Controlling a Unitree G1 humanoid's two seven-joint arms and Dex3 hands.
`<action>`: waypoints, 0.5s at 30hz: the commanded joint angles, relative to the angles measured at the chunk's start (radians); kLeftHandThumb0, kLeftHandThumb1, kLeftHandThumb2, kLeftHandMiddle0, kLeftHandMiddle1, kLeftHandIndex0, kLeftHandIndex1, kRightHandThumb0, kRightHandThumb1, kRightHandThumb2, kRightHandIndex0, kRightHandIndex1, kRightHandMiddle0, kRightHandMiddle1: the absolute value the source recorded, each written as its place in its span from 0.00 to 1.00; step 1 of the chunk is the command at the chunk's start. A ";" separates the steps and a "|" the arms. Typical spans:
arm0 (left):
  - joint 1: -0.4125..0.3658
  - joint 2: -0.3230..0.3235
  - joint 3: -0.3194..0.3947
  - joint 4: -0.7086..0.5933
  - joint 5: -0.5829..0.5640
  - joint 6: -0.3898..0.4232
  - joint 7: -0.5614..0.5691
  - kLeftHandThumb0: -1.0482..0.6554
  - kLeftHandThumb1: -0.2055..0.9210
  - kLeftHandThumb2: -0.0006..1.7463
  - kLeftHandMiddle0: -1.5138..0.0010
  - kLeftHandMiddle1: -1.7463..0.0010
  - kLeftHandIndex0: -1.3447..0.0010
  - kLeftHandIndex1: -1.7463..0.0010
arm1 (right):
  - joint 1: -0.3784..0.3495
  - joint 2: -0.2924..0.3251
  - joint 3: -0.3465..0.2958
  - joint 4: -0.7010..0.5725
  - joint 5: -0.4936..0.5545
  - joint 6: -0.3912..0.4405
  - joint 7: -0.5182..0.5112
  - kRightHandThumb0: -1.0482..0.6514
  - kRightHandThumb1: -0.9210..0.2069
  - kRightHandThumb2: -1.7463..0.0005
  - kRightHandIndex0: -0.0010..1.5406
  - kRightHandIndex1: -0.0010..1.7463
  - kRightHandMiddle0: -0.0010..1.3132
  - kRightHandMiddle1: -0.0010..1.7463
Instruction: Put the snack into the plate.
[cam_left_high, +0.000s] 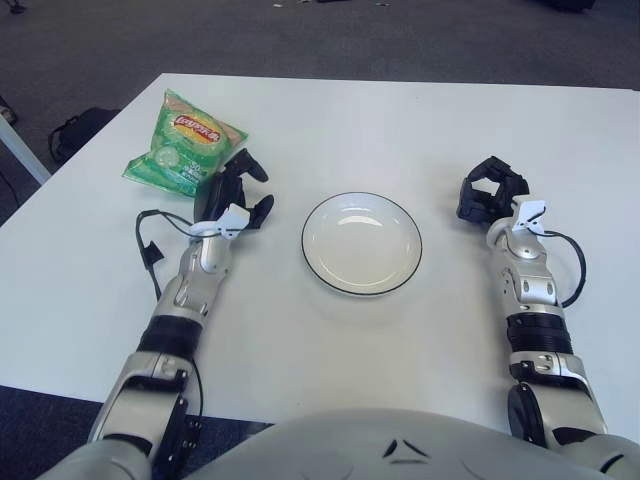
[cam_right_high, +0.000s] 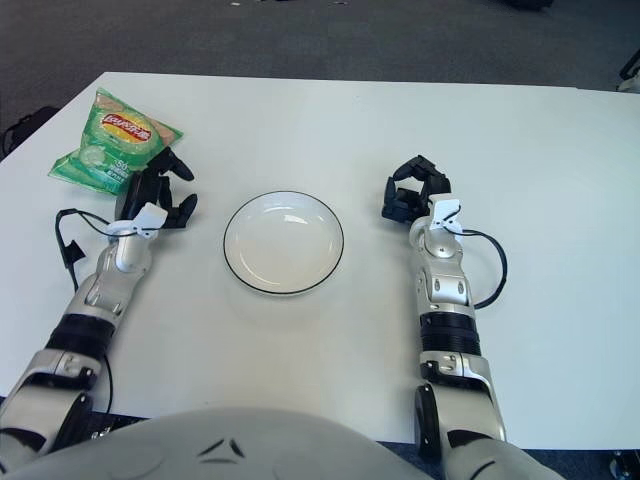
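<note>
A green snack bag (cam_left_high: 184, 143) with a red and yellow logo lies flat at the far left of the white table. An empty white plate (cam_left_high: 361, 243) with a dark rim sits at the table's middle. My left hand (cam_left_high: 236, 192) is just right of the bag's near corner, fingers spread and holding nothing, between the bag and the plate. My right hand (cam_left_high: 490, 192) shows to the right of the plate, fingers curled and empty.
The white table (cam_left_high: 400, 130) ends in a left edge close to the bag and a front edge near my body. A black cable (cam_left_high: 150, 245) loops off my left forearm. Dark carpet and a black bag (cam_left_high: 75, 130) lie beyond the left edge.
</note>
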 joint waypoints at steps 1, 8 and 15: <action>0.029 0.010 0.026 -0.156 0.020 0.110 -0.051 0.33 0.47 0.75 0.19 0.00 0.55 0.00 | 0.064 0.003 0.014 0.057 -0.026 0.055 0.009 0.32 0.57 0.21 0.86 1.00 0.50 1.00; 0.026 0.005 0.052 -0.456 0.123 0.363 -0.148 0.34 0.51 0.72 0.23 0.00 0.58 0.00 | 0.070 -0.002 0.025 0.055 -0.037 0.045 0.014 0.32 0.57 0.22 0.84 1.00 0.49 1.00; -0.065 0.048 0.021 -0.425 0.306 0.483 -0.143 0.46 0.62 0.63 0.49 0.00 0.68 0.00 | 0.068 -0.002 0.033 0.061 -0.052 0.044 0.017 0.32 0.57 0.22 0.84 1.00 0.49 1.00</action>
